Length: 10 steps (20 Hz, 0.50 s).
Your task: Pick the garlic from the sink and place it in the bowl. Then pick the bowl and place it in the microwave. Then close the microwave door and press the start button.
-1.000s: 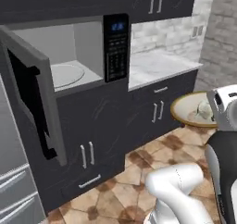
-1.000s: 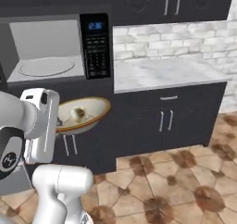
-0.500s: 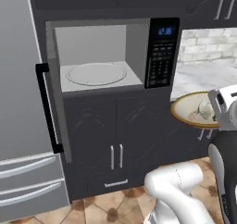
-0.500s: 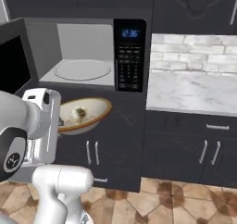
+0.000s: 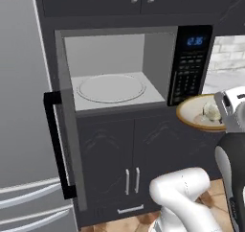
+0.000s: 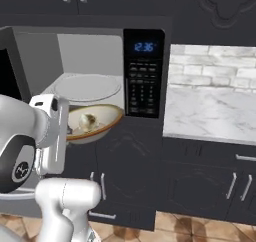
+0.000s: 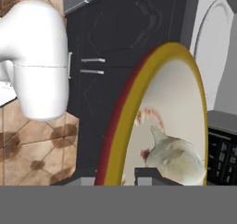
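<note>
Garlic (image 6: 89, 120) is carried inside the bowl (image 6: 109, 122), and the bowl is held by its near rim in the gripper (image 7: 122, 181), whose fingers are closed across that rim, one tip (image 7: 144, 174) visible on the cream inside. The bowl is kept roughly level and clear of any surface, which is judged to be what keeps the bulb from rolling out during transport. It hangs in front of the microwave (image 5: 158, 87), just below and to the right of the open cavity, level with the black panel (image 6: 143, 79) and not yet over the white plate (image 5: 111, 88). The microwave door (image 5: 64, 130) is swung fully open to the left, edge-on in the left base view with its bar handle (image 5: 56, 142) facing out, so the way into the cavity is left free.

Compared with the pictures from half a second and a second ago, the whole scene is shifted and the microwave is seen larger and more squarely; this is read as the base driving closer, not as the furniture moving. The bowl's place beside the arm is unchanged across those pictures.
</note>
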Available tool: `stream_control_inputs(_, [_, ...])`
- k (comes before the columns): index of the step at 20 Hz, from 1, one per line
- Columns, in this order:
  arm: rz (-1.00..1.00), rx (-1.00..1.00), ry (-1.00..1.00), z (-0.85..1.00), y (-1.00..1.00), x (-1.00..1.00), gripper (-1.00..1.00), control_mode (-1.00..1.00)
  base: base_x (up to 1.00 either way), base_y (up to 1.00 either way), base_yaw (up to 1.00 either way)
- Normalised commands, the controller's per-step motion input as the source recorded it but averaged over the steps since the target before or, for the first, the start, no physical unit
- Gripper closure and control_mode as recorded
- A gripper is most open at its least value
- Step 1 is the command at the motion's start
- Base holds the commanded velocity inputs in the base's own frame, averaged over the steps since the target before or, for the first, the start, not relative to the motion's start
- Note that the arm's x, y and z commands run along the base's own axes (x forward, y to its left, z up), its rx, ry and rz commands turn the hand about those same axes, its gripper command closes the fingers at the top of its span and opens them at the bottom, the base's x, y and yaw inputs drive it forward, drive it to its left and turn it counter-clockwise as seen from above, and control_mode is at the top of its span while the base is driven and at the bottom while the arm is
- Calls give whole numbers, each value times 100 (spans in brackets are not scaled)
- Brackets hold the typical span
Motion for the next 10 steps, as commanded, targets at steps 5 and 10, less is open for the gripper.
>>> stream_control_inputs(5, [0,0,0,0,0,0,100,100,30,34,0])
stream_control_inputs(10, [0,0,0,0,0,0,100,100,42,7,0])
